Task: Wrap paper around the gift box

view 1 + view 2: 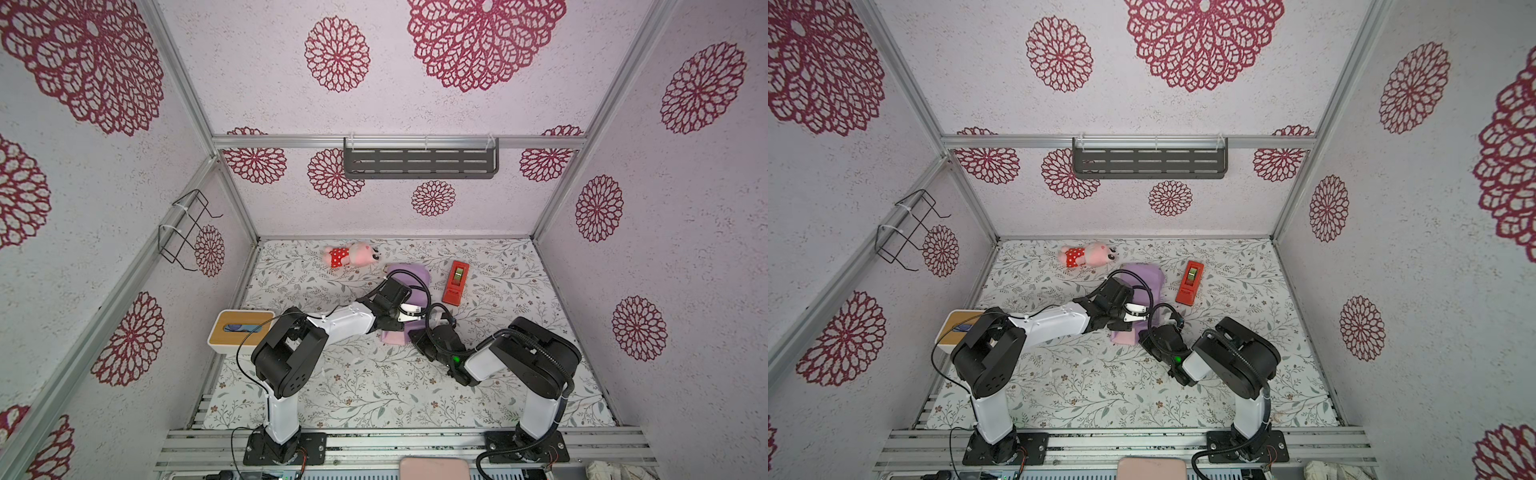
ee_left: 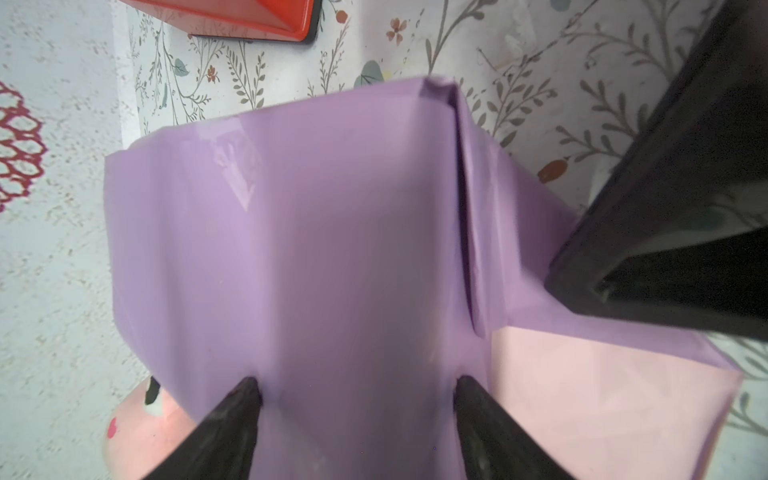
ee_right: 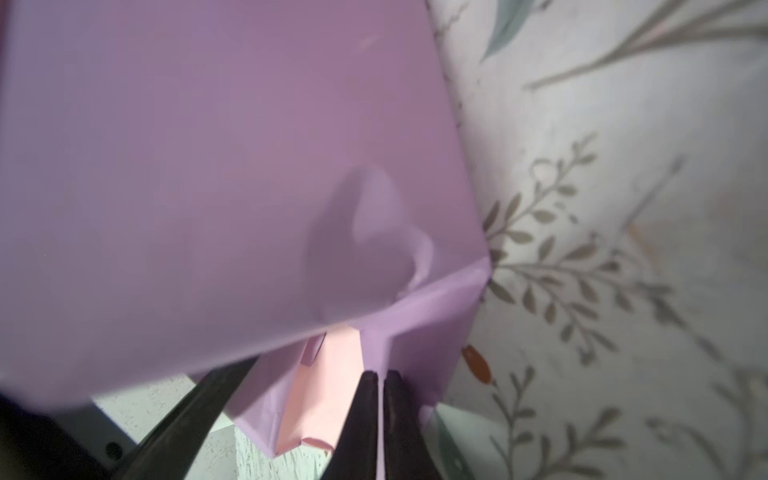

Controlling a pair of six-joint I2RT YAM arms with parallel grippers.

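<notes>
The right gripper [image 3: 380,380] clamps a thin, pink-backed flap of the paper [image 3: 208,166]. The left gripper [image 2: 357,384], tips spread, presses its glossy lilac top.

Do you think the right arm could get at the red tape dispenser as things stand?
Probably, but not freely: the right gripper is shut on a flap of the paper and would have to let go first. The tape dispenser lies uncovered nearby.

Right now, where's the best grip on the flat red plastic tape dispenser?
Probably from above, pinching the flat red plastic tape dispenser across its narrow width near mid-length. It lies flat on the floral table cover, long sides clear; its low profile leaves little to grab from the side.
</notes>
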